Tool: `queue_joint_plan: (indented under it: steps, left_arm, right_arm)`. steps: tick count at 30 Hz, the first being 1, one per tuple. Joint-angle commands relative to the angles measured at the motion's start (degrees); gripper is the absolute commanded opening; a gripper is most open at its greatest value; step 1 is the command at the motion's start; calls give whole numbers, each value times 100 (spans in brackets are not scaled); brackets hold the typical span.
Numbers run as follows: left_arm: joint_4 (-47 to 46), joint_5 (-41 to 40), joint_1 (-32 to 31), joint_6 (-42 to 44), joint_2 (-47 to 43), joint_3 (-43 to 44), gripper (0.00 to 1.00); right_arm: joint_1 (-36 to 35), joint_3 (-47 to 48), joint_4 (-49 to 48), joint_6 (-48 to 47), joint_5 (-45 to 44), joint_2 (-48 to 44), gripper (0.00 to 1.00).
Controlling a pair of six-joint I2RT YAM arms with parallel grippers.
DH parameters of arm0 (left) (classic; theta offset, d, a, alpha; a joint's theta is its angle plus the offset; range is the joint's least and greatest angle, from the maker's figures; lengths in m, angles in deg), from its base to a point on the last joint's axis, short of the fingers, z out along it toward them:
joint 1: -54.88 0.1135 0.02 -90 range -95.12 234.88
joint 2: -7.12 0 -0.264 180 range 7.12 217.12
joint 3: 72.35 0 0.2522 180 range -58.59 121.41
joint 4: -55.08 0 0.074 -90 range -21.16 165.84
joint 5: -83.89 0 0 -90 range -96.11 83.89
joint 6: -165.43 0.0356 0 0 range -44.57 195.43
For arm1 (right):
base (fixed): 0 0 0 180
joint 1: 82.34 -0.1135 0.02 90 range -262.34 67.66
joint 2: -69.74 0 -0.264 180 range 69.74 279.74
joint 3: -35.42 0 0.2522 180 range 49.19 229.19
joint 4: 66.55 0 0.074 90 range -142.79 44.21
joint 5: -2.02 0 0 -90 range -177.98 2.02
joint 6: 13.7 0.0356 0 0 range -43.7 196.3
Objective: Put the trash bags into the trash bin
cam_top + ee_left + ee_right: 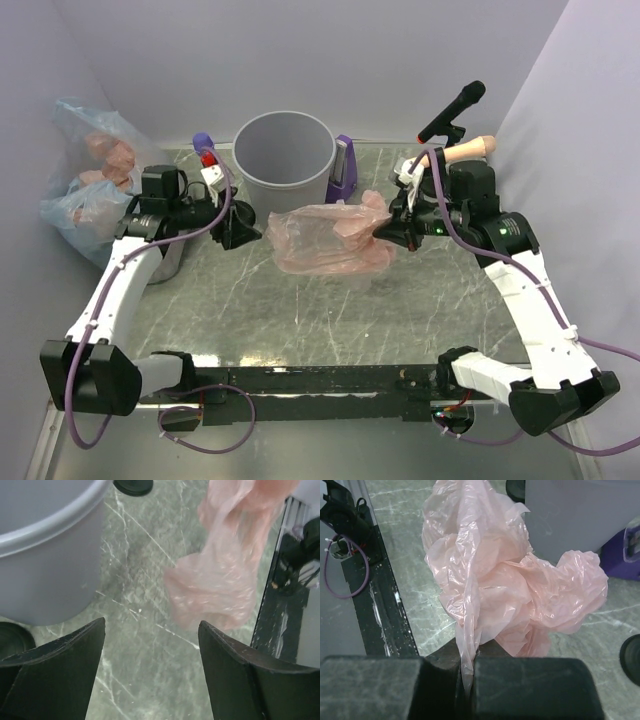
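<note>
Between the right jaws, clamped shut on a gathered fold, sits one edge of the pink trash bag (510,590). Its crumpled bulk spreads toward the left jaws, which stand open and empty just beside it. Beyond both jaws stands the trash bin (285,178). The film looks light, limp and slippery, so a bunched fold should hold best.

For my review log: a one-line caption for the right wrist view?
Pink trash bag pinched between the shut right fingers, grey bin behind it, marbled table below.
</note>
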Motion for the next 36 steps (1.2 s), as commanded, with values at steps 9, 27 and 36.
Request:
queue_joint_plan:
  steps: [9, 27, 36]
  left_arm:
    - [1220, 891, -298, 2121, 637, 467, 80]
    - [-671, 549, -1028, 487, 1094, 352, 15]
    - [1280, -1130, -1019, 1235, 1577, 704, 1]
  right_arm:
    - [12, 696, 316, -239, 182, 188, 0]
    - [187, 302, 88, -38, -168, 12, 0]
    - [723, -727, 70, 1166, -3202, 135, 0]
